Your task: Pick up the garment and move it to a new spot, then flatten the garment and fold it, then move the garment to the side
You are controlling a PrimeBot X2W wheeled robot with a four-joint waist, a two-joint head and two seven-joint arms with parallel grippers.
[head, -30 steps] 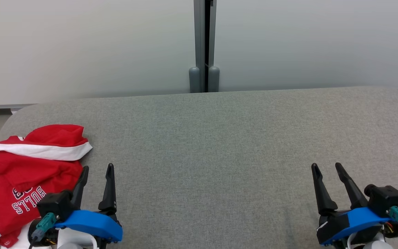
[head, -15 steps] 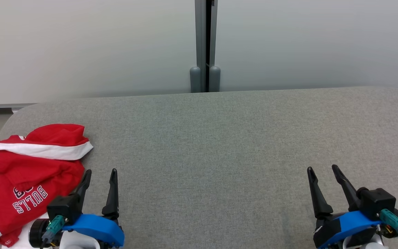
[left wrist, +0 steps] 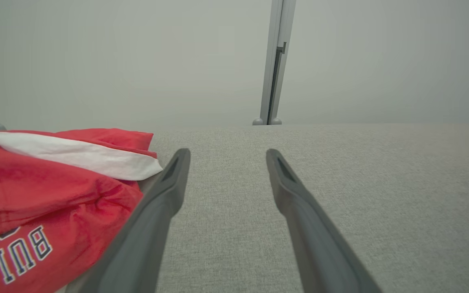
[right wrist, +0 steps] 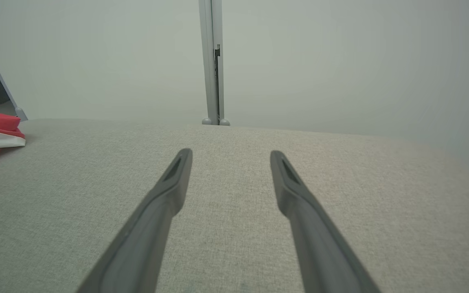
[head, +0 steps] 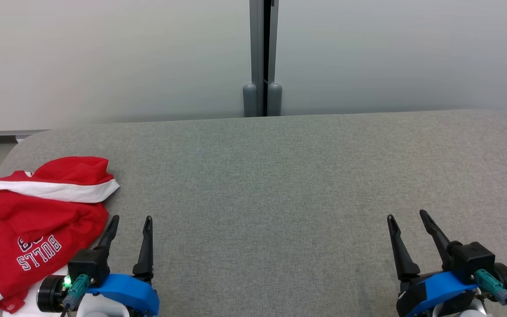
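The red garment (head: pixel 38 211) lay crumpled at the left edge of the grey tabletop (head: pixel 280 176), just beside the left hand (head: pixel 131 219), which, like the right hand (head: pixel 406 215), stood open and empty, so apparently every step was yet undone: pickup, flattening, folding, moving aside.

Garment (head: pixel 38 220) cut off at head view's left edge.
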